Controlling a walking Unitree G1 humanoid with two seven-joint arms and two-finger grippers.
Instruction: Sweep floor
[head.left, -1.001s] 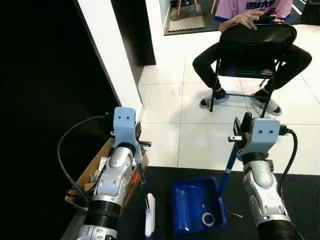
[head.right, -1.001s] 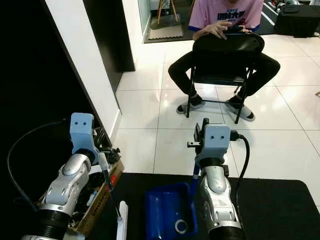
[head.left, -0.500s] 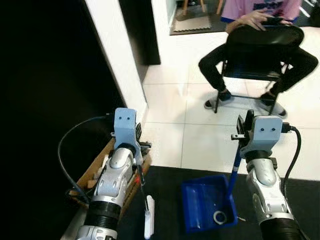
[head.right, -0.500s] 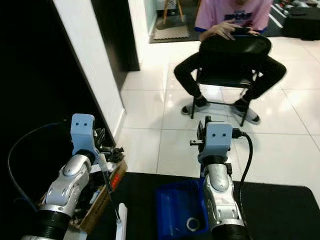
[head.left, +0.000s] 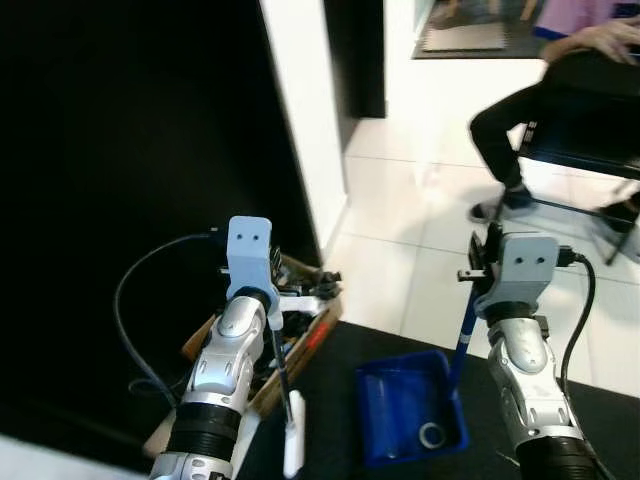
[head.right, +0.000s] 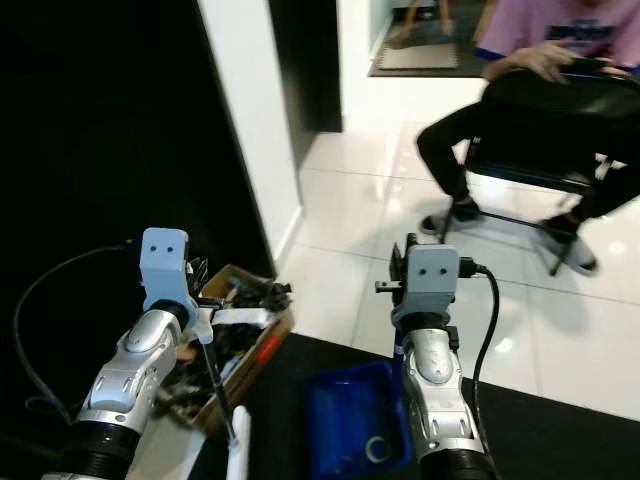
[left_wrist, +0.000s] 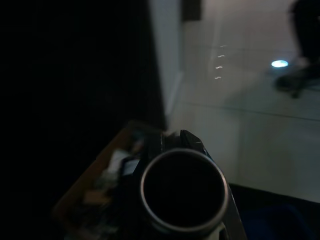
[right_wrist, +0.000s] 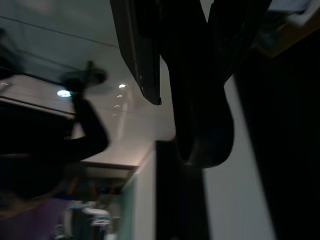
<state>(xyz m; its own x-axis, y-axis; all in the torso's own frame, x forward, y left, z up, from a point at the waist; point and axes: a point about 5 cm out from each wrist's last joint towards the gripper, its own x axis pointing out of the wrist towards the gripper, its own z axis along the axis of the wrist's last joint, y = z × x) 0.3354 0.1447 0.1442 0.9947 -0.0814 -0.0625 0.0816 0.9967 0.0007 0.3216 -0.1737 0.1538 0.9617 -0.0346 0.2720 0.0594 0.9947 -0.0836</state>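
You have the left gripper (head.left: 272, 322) clamped on the broom (head.left: 290, 440) handle and the right gripper (head.left: 470, 300) closed round the blue dustpan (head.left: 410, 420) handle, so brush and pan hang side by side over the dark mat (head.left: 330, 400), ready to meet
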